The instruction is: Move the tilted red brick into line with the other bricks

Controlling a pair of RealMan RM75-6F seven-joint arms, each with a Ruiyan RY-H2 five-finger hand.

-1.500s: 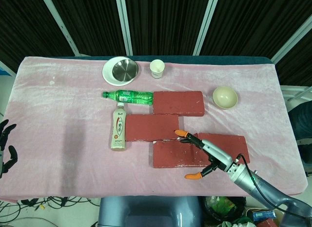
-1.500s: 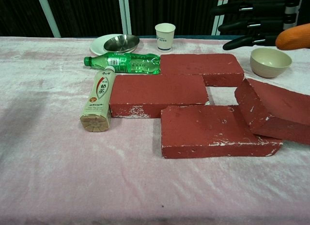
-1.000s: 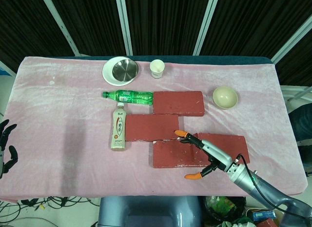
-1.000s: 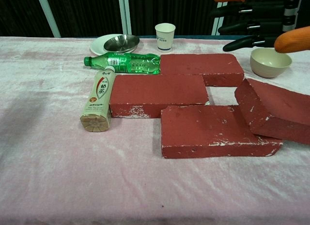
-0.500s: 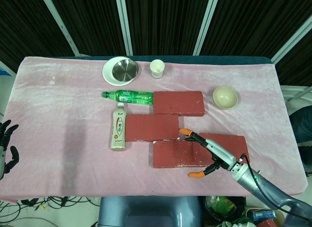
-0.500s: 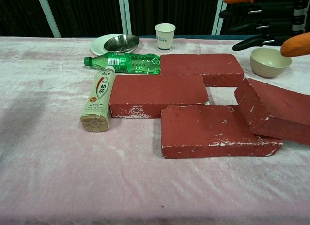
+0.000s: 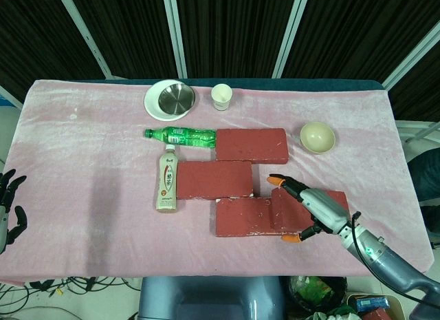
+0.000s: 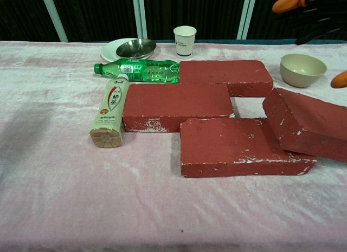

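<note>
Spread open and holding nothing above the tilted red brick (image 8: pixel 306 124), the right hand (image 7: pixel 313 208), orange fingertips (image 8: pixel 289 1) apart. Propped with its left end on the right edge of the nearest flat brick (image 8: pixel 236 146), the tilted one, askew beside two more bricks (image 7: pixel 214 179) stepped back toward a green bottle (image 7: pixel 181 135), tea bottle (image 7: pixel 167 178) and cream bowl (image 7: pixel 317 137). At the table's left edge, the left hand (image 7: pixel 8 203), fingers loosely apart, gripping nothing.
</note>
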